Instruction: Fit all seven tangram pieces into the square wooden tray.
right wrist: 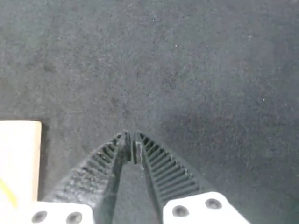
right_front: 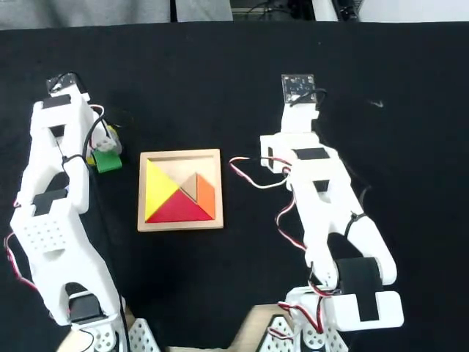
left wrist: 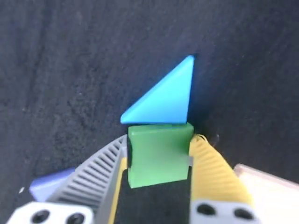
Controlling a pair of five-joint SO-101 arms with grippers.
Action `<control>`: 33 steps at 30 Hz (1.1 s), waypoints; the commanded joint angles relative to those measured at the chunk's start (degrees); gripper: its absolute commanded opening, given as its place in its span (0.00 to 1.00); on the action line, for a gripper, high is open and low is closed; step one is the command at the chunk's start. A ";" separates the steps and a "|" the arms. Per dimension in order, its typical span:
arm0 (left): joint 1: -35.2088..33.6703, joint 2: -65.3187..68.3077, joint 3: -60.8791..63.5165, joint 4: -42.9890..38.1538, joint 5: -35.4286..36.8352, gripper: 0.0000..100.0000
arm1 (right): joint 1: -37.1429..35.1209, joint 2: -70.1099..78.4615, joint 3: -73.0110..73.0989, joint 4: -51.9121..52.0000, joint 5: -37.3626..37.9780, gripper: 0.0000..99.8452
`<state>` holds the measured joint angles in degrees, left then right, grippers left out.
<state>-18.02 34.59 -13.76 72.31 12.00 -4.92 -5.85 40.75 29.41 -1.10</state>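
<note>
The square wooden tray [right_front: 179, 153] lies between the arms, holding a yellow triangle [right_front: 157, 189], a red triangle [right_front: 181, 209], an orange piece [right_front: 208, 196] and a brownish triangle [right_front: 192, 185]. Its far right part is bare wood. Left of the tray, my left gripper [right_front: 107, 155] is shut on a green square piece [right_front: 108, 163]. The left wrist view has that green piece [left wrist: 159, 156] between the fingers of the left gripper [left wrist: 159, 140], with a blue triangle [left wrist: 163, 95] flat on the cloth just beyond it. My right gripper [right wrist: 132, 137] is shut on nothing, above the cloth right of the tray [right wrist: 18, 158].
A bluish-purple piece [left wrist: 46, 183] peeks out beside the left gripper's grey finger. A tray corner [left wrist: 275, 186] lies close to the yellow finger. Black cloth covers the table [right_front: 242, 81], with open room behind and right of the tray.
</note>
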 commanded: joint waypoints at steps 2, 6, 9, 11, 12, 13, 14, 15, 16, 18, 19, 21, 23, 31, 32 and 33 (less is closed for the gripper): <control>-0.04 -5.63 -4.18 5.63 -0.70 0.13 | -0.97 -2.68 -0.13 -1.05 0.62 0.02; 0.57 -6.51 -3.21 5.63 -0.79 0.13 | -0.97 -2.68 -0.13 -1.05 0.62 0.02; 1.45 -6.33 -2.77 5.71 -2.55 0.13 | -0.97 -2.68 -0.13 -0.97 0.62 0.02; 2.33 -6.33 -2.86 5.63 -2.90 0.13 | -0.97 -2.68 -0.13 -0.97 0.62 0.02; 2.59 -6.42 -3.03 5.63 -2.99 0.13 | -0.97 -2.68 -0.13 -0.97 0.62 0.02; 3.03 -6.51 -3.21 5.63 -2.99 0.13 | -0.97 -2.68 -0.13 -0.97 0.62 0.02; 3.12 -6.77 -3.30 5.63 -2.99 0.13 | -0.97 -2.68 -0.13 -0.97 0.62 0.02; 3.03 -6.86 -3.38 5.63 -2.99 0.13 | -0.97 -2.68 -0.13 -0.97 0.62 0.02; 2.95 -6.86 -3.38 5.63 -2.99 0.13 | -0.97 -2.68 -0.13 -0.97 0.62 0.02; 1.27 -6.86 -3.38 5.71 -2.81 0.13 | -0.97 -2.68 -0.13 -0.97 0.62 0.02; 0.40 -6.68 -3.30 5.71 -2.73 0.13 | -0.97 -2.68 -0.13 -0.97 0.62 0.02; -1.10 -6.24 -2.86 5.71 -2.64 0.13 | -0.97 -2.68 -0.13 -0.97 0.62 0.02; -2.68 -6.24 -2.15 5.54 -2.55 0.13 | -0.97 -2.68 -0.13 -0.97 0.62 0.02; -1.63 -6.15 4.18 -1.23 0.18 0.13 | -0.97 -2.68 -0.22 -0.97 0.62 0.02; -0.84 -6.24 4.62 -1.41 0.44 0.14 | -0.97 -2.68 -0.22 -0.97 0.62 0.02; -0.04 -6.24 4.88 -1.49 0.53 0.16 | -0.97 -2.68 -0.22 -0.97 0.62 0.02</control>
<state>-20.75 30.90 -9.45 72.04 11.65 -4.92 -5.85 40.75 29.41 -1.10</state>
